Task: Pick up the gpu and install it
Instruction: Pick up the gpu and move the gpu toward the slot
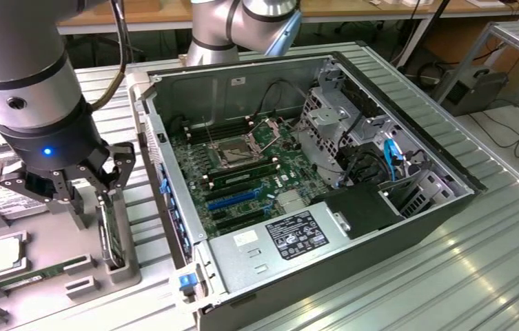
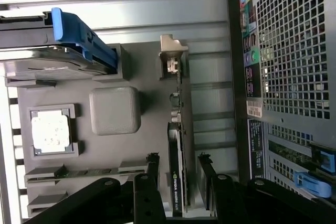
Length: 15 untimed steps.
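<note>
The gpu [image 1: 110,238] stands on its long edge in a slot of the grey parts tray [image 1: 52,245], on the exterior view's left beside the open computer case [image 1: 406,227]. In the wrist view the gpu [image 2: 177,150] shows its thin green board, black cooler and silver bracket [image 2: 172,56]. My gripper [image 1: 94,189] hangs just above it and is open. Its black fingers [image 2: 153,169] straddle the card's near end, one on each side, with a small gap to the card; my gripper [image 2: 178,166] holds nothing.
The tray [image 2: 142,77] also holds a hard drive in a blue caddy [image 2: 58,45], a processor [image 2: 51,132] and a green memory stick [image 2: 79,171]. Inside the case lies the motherboard [image 1: 240,169] with blue expansion slots [image 1: 231,200]. The case's perforated rear [image 2: 296,56] stands close beside the card.
</note>
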### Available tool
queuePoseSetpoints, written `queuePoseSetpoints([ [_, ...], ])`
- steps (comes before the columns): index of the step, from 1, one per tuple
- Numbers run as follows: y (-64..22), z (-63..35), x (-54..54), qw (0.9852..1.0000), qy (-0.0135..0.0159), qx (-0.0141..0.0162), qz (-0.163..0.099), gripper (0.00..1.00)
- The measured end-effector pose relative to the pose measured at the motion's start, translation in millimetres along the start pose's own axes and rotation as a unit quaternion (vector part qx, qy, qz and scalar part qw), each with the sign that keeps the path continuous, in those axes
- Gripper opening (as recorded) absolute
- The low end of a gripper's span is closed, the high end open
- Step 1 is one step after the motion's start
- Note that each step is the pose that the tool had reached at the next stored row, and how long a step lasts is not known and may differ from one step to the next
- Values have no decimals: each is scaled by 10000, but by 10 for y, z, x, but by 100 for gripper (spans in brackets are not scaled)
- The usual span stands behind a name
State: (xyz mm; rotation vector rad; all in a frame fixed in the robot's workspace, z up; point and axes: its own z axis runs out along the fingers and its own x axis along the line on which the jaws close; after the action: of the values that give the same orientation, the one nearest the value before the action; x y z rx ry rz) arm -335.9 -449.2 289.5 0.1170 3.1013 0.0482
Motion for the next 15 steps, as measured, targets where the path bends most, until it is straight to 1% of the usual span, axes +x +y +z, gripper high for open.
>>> queuePoseSetpoints([
  [4,-2,74,2,10000,-1,0,0,42],
  [6,-5,142,5,10000,0,0,0,42],
  [15,-10,309,11,10000,0,0,0,42],
])
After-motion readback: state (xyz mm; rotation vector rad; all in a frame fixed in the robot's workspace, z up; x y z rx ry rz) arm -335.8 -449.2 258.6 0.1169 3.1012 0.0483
